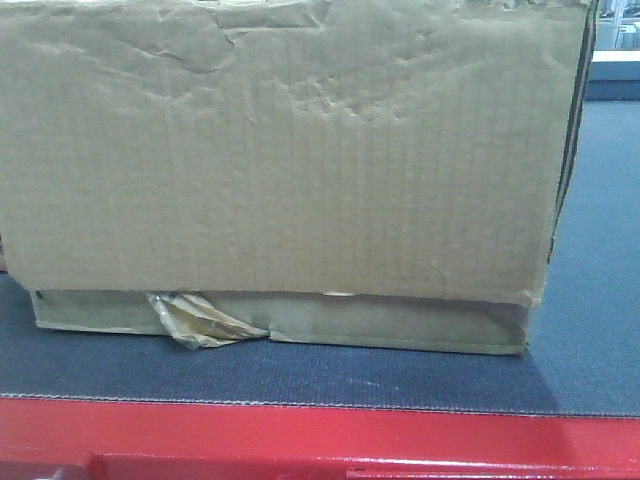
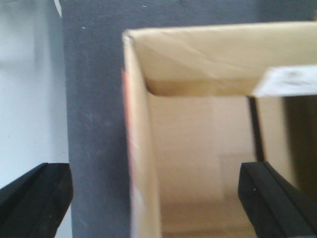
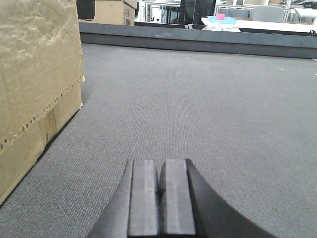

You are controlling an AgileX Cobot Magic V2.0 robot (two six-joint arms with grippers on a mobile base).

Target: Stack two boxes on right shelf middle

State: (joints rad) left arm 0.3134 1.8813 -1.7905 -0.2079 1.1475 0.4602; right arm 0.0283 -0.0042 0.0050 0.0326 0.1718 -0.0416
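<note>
Left gripper (image 2: pixel 153 196): gaped astride big box (image 1: pixel 290 150) wall
Right gripper (image 3: pixel 159 198): pinched together, empty
Risk: might have tipped if lifted one-sided

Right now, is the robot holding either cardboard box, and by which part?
Nothing is held. The left gripper is open, its fingers straddling the big box's side wall without touching it. The right gripper is shut on nothing, beside that box.

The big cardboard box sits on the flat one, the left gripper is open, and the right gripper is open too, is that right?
Not quite. The right gripper is shut, with nothing in it, as the right wrist view shows. The big cardboard box does sit on the flat box, and the left gripper is open.
</note>
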